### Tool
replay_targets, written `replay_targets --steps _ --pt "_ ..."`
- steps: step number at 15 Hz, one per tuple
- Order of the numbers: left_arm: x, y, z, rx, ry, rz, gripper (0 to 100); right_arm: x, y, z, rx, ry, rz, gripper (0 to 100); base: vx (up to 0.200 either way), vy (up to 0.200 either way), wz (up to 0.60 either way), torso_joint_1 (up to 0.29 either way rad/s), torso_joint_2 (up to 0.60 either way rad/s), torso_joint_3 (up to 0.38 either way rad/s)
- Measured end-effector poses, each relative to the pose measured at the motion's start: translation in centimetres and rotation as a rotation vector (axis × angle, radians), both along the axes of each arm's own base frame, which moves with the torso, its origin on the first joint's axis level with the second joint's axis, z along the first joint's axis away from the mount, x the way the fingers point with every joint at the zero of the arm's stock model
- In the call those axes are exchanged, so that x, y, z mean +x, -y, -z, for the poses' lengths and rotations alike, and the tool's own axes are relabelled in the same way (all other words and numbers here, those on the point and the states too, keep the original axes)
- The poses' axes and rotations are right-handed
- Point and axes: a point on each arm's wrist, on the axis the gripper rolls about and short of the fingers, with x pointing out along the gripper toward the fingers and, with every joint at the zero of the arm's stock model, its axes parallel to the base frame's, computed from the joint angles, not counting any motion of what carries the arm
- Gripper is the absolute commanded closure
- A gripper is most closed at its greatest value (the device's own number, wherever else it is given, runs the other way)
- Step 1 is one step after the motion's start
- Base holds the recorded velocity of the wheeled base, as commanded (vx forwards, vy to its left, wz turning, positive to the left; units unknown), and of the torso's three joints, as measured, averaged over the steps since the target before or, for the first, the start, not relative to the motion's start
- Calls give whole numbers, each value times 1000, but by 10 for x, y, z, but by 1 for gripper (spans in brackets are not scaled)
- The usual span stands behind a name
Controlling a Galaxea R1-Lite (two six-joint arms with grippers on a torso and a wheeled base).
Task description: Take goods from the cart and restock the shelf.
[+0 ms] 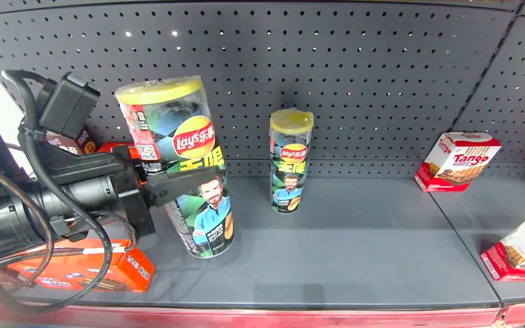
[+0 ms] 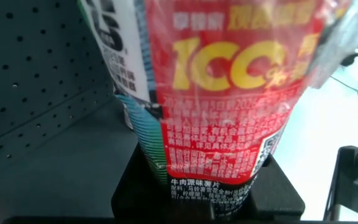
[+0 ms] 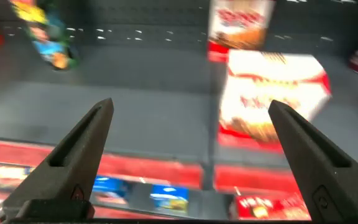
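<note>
Left gripper [image 1: 176,184]: jaws clamped on the held chips can [image 1: 192,136]
Held chips can: tilted, over the left part of the shelf [image 1: 358,255]; whether its base touches the board I cannot tell
Second chips can [image 1: 290,161]: upright, farther back, apart from the held one
Right gripper [image 3: 190,106]: jaws spread wide, nothing between them
Other goods: orange box [image 1: 84,271] at front left; two wafer boxes [image 1: 457,160] on the right

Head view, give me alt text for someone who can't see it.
The left gripper clamps a tall, tilted chip can with a yellow plastic lid at a dark grey metal shelf. A matching can stands upright farther back, an orange carton lies left and red-and-white wafer boxes right.
</note>
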Motion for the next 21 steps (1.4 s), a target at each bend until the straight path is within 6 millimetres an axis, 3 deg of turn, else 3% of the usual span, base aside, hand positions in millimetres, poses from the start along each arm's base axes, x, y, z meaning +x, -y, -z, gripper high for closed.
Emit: replay_targets --steps 3,7,12,15,21 --pt "-1 -1 3 0 1 -3 100 40 -9 -35 -9 -70 -141 0 0 0 0 0 0 0" --pt "-5 -5 10 8 -18 -10 100 104 -31 -59 -72 -68 -369 0 0 0 0 0 0 0" --pt "-4 -6 8 6 -13 -17 100 181 -59 -64 -76 -56 -552 0 0 0 0 0 0 0" --pt "-3 -6 7 4 -10 -17 100 207 -79 -64 -100 -40 -716 0 0 0 0 0 0 0" --pt "-2 -6 5 -13 -28 -20 100 257 -99 -66 -129 -10 -960 0 0 0 0 0 0 0"
